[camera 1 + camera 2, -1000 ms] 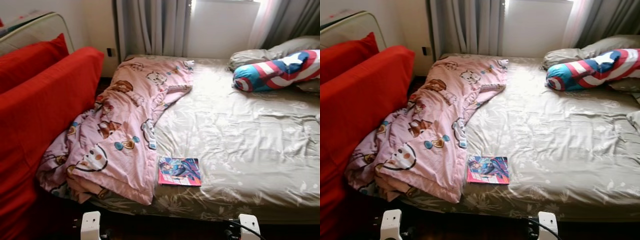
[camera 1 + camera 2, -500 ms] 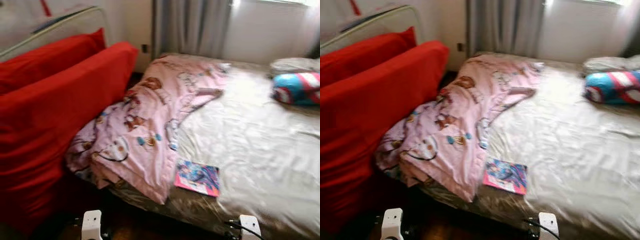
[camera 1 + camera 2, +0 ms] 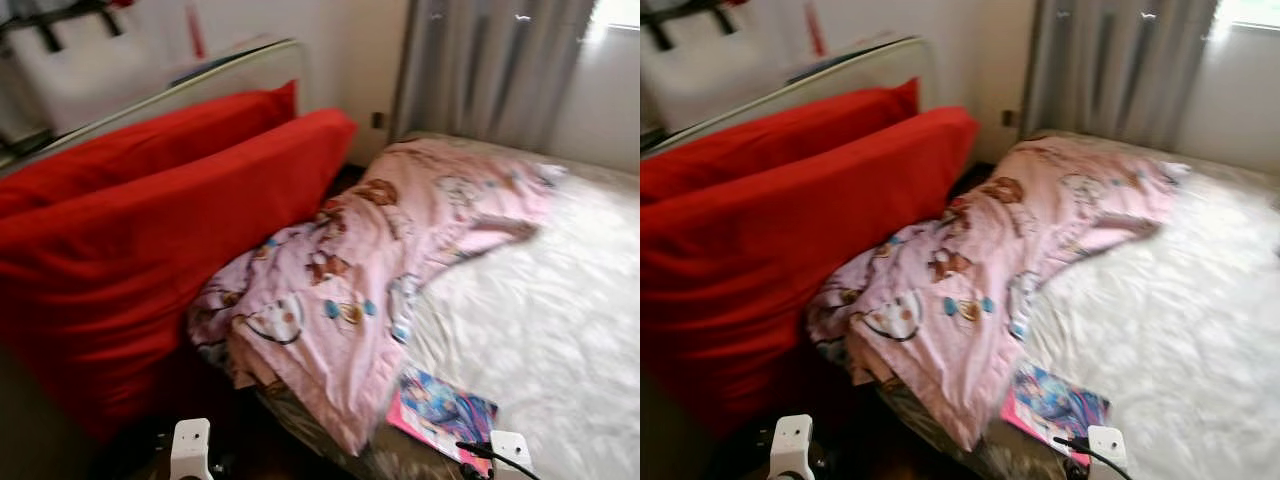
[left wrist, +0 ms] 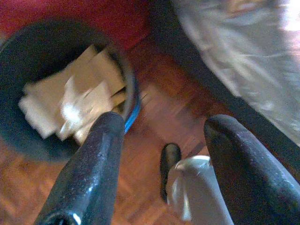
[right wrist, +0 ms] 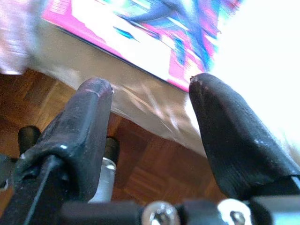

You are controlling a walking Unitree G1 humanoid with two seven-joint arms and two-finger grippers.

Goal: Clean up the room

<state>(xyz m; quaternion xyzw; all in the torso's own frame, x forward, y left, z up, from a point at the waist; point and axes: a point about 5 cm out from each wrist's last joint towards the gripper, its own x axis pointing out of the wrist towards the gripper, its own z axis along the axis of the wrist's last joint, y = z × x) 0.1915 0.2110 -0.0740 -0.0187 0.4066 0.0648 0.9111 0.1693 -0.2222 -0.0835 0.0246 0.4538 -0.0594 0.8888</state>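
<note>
Grey curtains (image 3: 490, 70) hang behind the bed (image 3: 560, 330), red sofa (image 3: 150, 250) beside it, parquet floor (image 4: 154, 131).

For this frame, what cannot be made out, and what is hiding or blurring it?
- Book cover: printing unreadable, motion blur in the eye views; its lower edge is partly hidden by the right gripper.
- Bed beyond the pink blanket: cut off by the frame's right edge.
- Bin contents: pale crumpled pieces, too blurred to identify in the left wrist view.
- Items above the red cushions: blurred and cut off at top.
</note>
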